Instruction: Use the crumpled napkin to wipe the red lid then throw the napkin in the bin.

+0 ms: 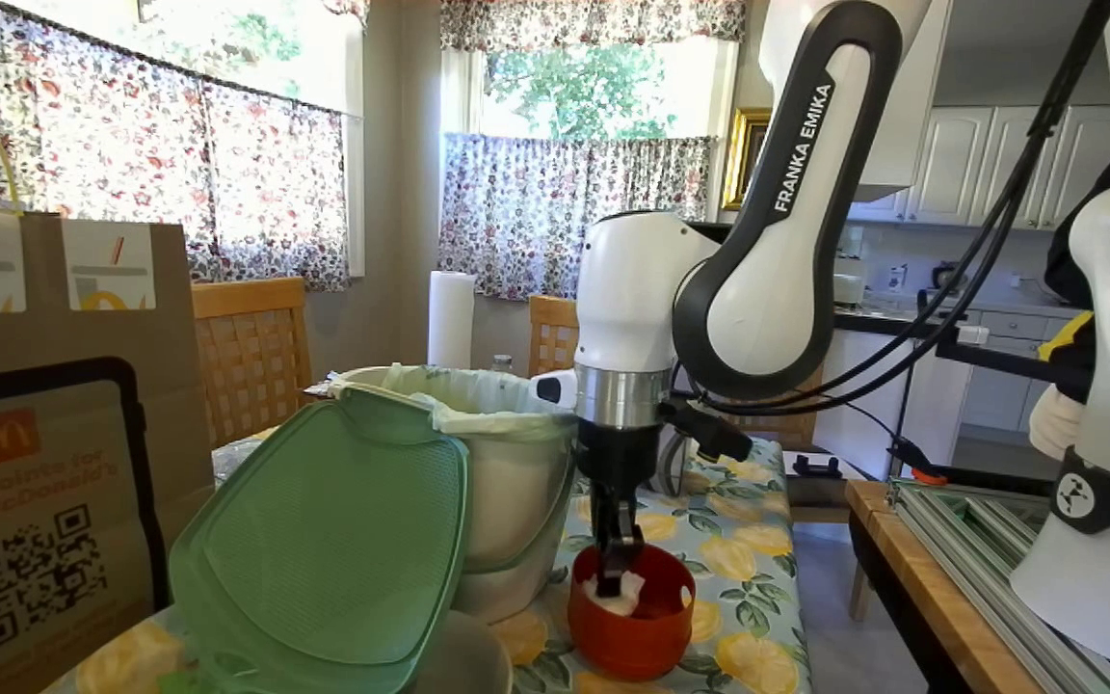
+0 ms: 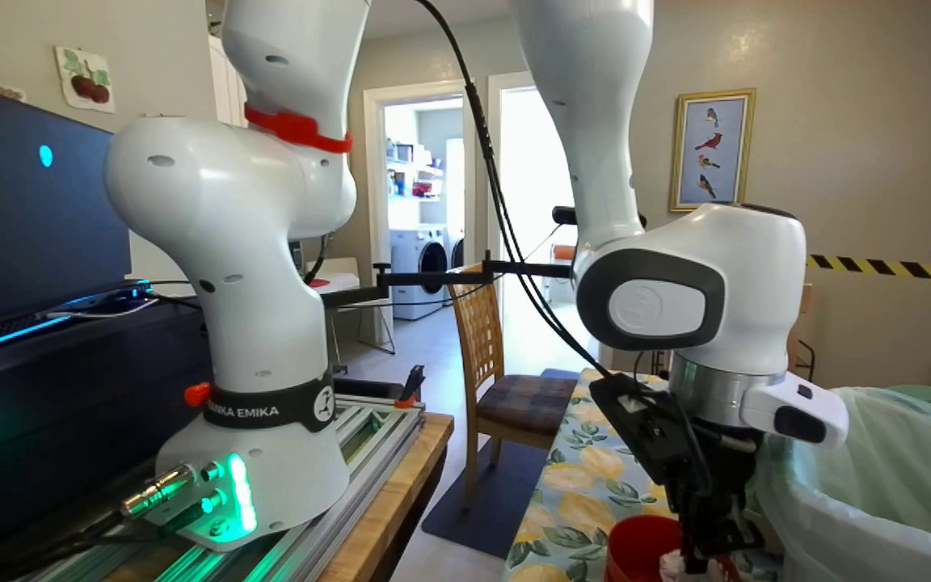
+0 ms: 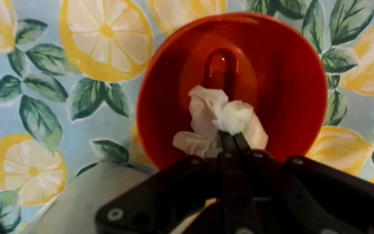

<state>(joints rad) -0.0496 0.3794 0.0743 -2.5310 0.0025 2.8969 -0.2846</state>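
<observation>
The gripper (image 3: 233, 136) has the crumpled napkin (image 3: 219, 118) in a tight pinch down inside the red lid (image 3: 284, 94), which sits hollow side up on the lemon-print tablecloth (image 1: 753, 549) just beside the bag-lined bin (image 1: 516, 482). To wipe well, I'd sweep it in light, overlapping circles over the red lid's floor and up its wall, so nothing skids or tips. I can't tell whether the napkin's underside presses there, because it's hidden, and in an exterior view the red lid (image 2: 634, 546) runs out of sight below.
</observation>
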